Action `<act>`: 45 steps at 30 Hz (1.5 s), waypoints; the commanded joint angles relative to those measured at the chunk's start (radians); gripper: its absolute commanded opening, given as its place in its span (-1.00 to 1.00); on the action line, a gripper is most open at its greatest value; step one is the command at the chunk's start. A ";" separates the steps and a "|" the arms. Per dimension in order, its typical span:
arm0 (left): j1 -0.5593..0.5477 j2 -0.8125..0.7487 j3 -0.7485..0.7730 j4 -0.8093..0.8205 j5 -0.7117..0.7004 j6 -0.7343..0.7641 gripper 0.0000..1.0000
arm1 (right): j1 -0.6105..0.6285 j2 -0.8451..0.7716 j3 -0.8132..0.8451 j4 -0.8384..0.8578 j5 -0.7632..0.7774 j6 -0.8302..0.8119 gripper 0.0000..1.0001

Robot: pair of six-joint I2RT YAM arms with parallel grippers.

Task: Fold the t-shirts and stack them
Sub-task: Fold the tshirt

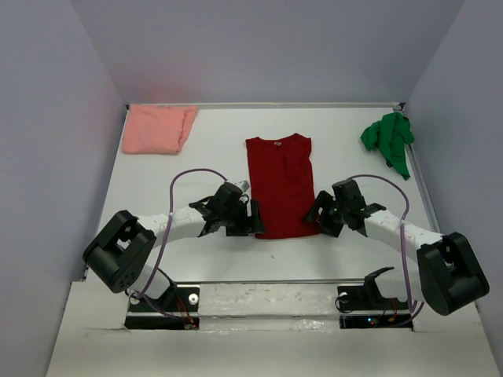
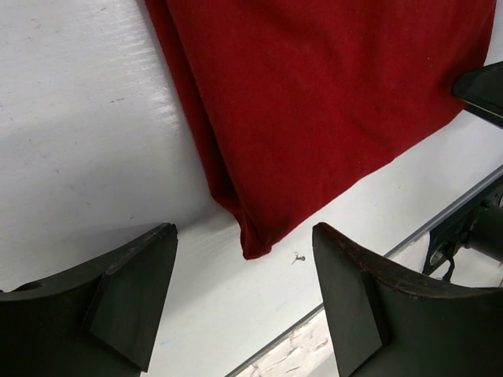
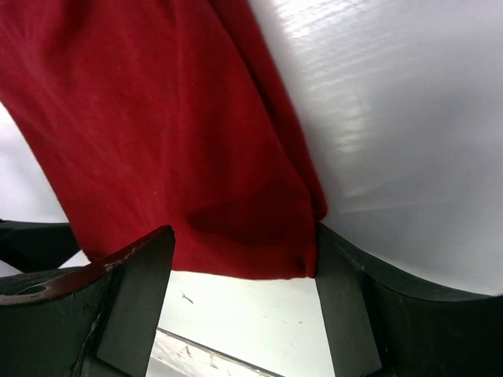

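The dark red t-shirt (image 1: 280, 185) lies flat in the table's middle, folded into a narrow strip, collar at the far end. My left gripper (image 1: 255, 219) is open beside its near left corner (image 2: 255, 243), which lies just ahead of the open jaws. My right gripper (image 1: 317, 216) is open at the near right corner (image 3: 259, 236), with the hem lying between the jaws. The pale salmon pink t-shirt (image 1: 159, 128) lies folded at the far left. The bright green t-shirt (image 1: 389, 140) lies crumpled at the far right.
The white table (image 1: 189, 169) has a raised rim along its far and right sides. Its near edge (image 2: 314, 314) runs just behind both grippers. Grey walls enclose the table on three sides.
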 commanded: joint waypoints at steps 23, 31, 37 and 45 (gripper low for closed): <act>0.002 0.006 0.006 0.035 0.014 -0.001 -1.00 | 0.013 -0.048 -0.076 -0.074 0.051 0.032 0.49; 0.002 -0.008 -0.008 0.038 0.013 -0.002 -1.00 | 0.032 -0.073 -0.080 -0.094 0.070 0.042 0.39; -0.001 0.021 0.023 -0.035 -0.045 -0.004 -0.02 | 0.041 -0.056 -0.056 -0.108 0.073 0.024 0.37; -0.024 0.061 0.083 -0.183 -0.174 0.004 0.67 | 0.041 -0.059 -0.051 -0.100 0.070 0.019 0.38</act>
